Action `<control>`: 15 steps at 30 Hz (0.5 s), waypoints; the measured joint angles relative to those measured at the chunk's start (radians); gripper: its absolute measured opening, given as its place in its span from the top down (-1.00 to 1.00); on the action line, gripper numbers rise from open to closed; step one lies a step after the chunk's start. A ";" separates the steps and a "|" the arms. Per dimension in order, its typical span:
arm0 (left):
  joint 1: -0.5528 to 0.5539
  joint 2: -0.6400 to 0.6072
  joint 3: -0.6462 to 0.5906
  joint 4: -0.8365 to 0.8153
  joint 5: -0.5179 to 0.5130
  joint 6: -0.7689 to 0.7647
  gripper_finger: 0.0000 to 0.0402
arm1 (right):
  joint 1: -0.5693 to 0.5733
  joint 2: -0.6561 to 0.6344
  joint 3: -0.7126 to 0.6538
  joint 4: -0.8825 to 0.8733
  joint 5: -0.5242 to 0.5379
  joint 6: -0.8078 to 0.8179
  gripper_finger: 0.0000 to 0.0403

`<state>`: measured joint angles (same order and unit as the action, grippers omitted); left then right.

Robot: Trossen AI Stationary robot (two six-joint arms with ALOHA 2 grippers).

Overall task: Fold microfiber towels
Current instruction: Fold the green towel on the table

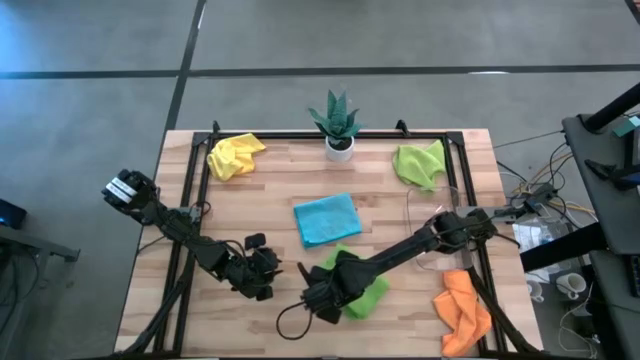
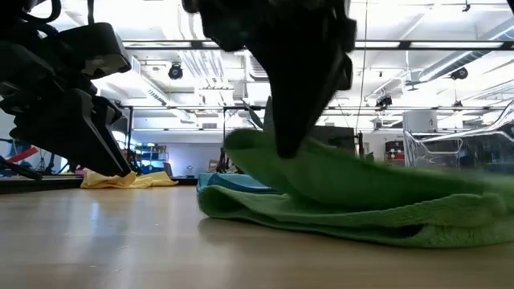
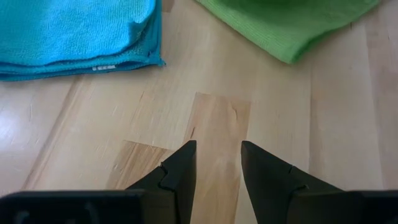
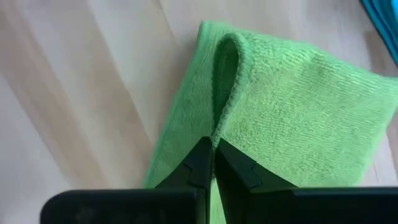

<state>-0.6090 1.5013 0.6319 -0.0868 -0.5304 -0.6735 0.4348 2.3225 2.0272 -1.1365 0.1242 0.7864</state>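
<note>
High view shows the wooden table [image 1: 270, 190] with five cloths spread over it. The right gripper [image 1: 322, 296] sits low at the near middle of the table, its fingers pinched together on the edge of a lime green towel [image 1: 362, 292]; the right wrist view shows the two dark fingers [image 4: 200, 163] closed on a raised fold of that towel's hem. The left gripper [image 1: 262, 272] rests just beside it, to the left, over bare wood. In the left wrist view its fingers [image 3: 181, 168] stand partly apart with nothing between them, and the table shows through the gap.

A light blue towel [image 1: 327, 218] lies folded flat at the table's centre, just beyond the green one. A yellow towel [image 1: 234, 155] lies crumpled at the far left corner, a second lime green towel [image 1: 420, 163] at the far right, and an orange towel [image 1: 463, 308] at the near right edge. A small potted plant [image 1: 337, 123] stands at the far edge, between the yellow and green cloths.
</note>
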 joint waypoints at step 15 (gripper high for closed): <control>0.000 0.000 0.005 0.007 -0.002 0.000 0.44 | -0.037 0.047 -0.034 0.181 -0.102 0.002 0.94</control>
<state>-0.6090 1.5013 0.6365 -0.0801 -0.5323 -0.6735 0.3975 2.3697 1.9932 -0.9552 0.0224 0.7882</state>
